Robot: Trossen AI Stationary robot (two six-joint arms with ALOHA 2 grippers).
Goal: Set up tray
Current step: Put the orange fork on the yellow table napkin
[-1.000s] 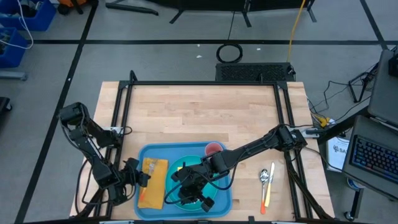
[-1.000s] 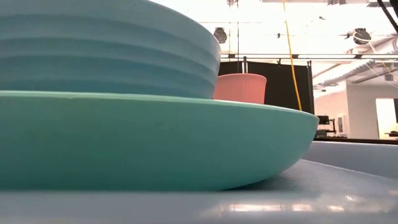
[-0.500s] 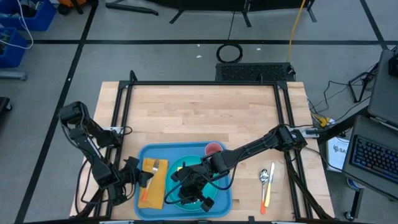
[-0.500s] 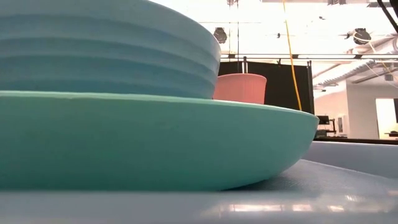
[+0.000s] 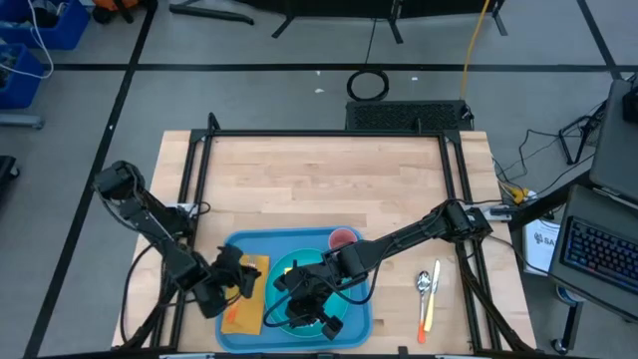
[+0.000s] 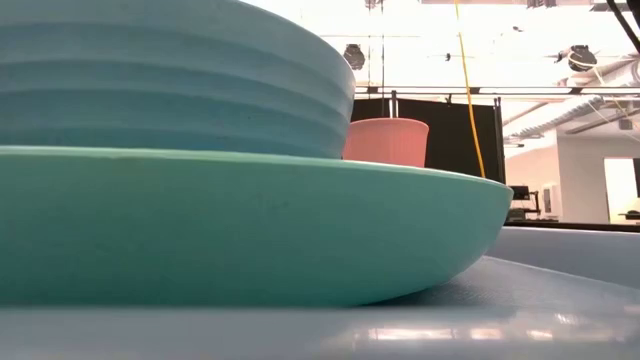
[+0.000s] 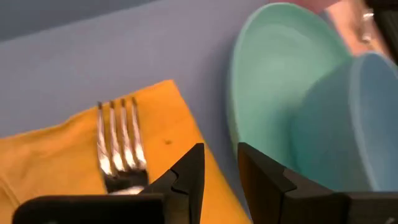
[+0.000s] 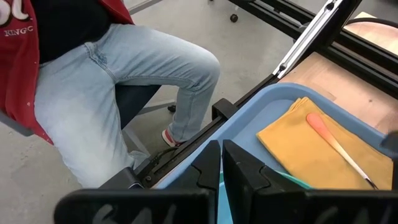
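The blue tray (image 5: 234,244) lies at the table's near edge. On its left part a yellow-orange napkin (image 7: 50,162) lies flat, with a fork (image 7: 118,143) on top. The fork's orange handle (image 8: 329,140) shows in the right wrist view. My left gripper (image 7: 221,168) hovers over the napkin (image 5: 239,314), open, beside the fork's tines and holding nothing. A teal plate (image 6: 250,230) on the tray carries a light blue bowl (image 6: 150,80), and a pink cup (image 5: 342,238) stands behind them. My right gripper (image 8: 222,165) hangs shut and empty above the plate.
A spoon (image 5: 425,281) and an orange-handled knife (image 5: 432,299) lie on the bare wood to the right of the tray. A black frame runs along the table's edges. A seated person's leg (image 8: 112,81) is close beyond the near edge.
My left gripper has moved toward the table's right, from the tray's left rim to over the napkin, and has rolled about its own axis. The fork stays on the napkin. My right arm has kept still.
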